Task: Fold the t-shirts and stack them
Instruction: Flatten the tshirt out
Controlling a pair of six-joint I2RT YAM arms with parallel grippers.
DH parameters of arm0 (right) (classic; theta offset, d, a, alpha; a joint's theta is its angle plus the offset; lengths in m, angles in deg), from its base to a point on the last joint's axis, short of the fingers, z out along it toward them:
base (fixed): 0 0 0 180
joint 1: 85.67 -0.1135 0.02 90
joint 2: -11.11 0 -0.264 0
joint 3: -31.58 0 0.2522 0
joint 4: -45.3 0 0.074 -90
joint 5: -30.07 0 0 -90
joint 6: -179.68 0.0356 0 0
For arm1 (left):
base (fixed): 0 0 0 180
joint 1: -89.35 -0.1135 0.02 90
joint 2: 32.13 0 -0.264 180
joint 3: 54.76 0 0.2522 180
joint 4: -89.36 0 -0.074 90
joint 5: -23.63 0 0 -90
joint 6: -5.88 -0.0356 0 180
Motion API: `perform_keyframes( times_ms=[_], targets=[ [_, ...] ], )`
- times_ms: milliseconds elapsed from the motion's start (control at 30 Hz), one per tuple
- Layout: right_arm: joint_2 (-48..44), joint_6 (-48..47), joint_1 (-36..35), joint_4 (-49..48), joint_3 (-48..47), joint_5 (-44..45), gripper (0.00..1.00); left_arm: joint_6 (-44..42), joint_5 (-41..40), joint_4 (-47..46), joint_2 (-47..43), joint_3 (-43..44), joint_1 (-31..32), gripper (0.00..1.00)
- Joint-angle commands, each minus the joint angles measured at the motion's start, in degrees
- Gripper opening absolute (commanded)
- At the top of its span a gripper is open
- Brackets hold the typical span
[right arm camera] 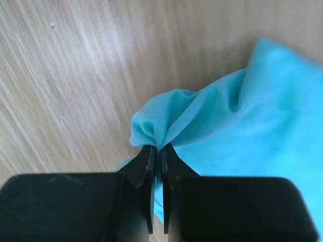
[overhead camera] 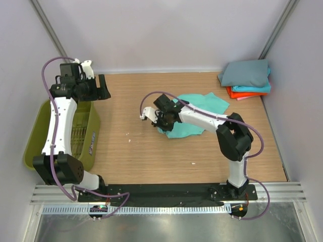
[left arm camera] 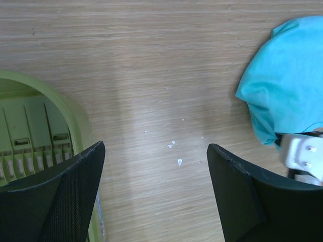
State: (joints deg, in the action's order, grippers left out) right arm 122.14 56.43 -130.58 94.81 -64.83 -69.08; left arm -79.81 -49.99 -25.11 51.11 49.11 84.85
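While the left gripper hung over the far-left corner of the table, just beside the olive basket, its jaws stood wide apart with nothing between them; only bare wood and a few white specks showed in the gap in its wrist view. It looked parked there, presumably to leave the middle of the table free for the other arm. The right gripper had its jaws pressed together on a small bunched ridge of the mint t-shirt, at the shirt's left edge as the overhead camera saw it. The cloth puckered up just above the fingertips and fanned away to the right. Pinching an edge rather than the middle made sense if the aim was to drag or lift that side and spread the garment, since the shirt lay crumpled near the table's centre, not flat enough to fold. Judged from that, the task was part-way through: in the far-right corner four shirts sat folded in a stack — a grey shirt on top, a cyan shirt under it, then an orange-red shirt and a pink shirt at the bottom — well apart from the mint one. The thin fabric seemed likely to slip or stretch if pulled hard, so a slow draw would have suited it.
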Motion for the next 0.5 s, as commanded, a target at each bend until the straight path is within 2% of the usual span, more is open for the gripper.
perform_keyframes(
  times_ms=[0, 33, 167, 367, 433, 467],
  targets=[
    [-10.55, -6.73, -0.27, 7.13, -11.81, 6.15, 0.05, 0.17, 3.91, -3.69, 0.60, 0.16, -0.34, 0.82],
    [-11.09, -7.34, -0.27, 9.32, -13.92, 6.85, 0.02, 0.08, 4.62, -3.95, 1.04, 0.07, -0.34, 0.82],
    [-13.11, -10.24, -0.18, 11.37, -26.30, 11.67, 0.02, -0.45, 4.01, -7.55, 2.01, -1.68, 0.88, 0.81],
    [-16.01, -16.13, 2.27, 3.02, -28.45, 22.76, 0.01, -0.45, 1.90, -10.99, 2.54, -3.45, 3.87, 0.80],
    [-16.10, -16.67, 6.03, 1.96, -28.27, 24.69, 0.02, -0.80, 2.77, -10.99, 3.15, -2.75, 3.96, 0.79],
    [-15.84, -16.41, 7.36, 1.78, -28.53, 25.05, 0.01, -1.24, 3.82, -10.81, 3.24, -2.13, 6.23, 0.79]
  ],
)
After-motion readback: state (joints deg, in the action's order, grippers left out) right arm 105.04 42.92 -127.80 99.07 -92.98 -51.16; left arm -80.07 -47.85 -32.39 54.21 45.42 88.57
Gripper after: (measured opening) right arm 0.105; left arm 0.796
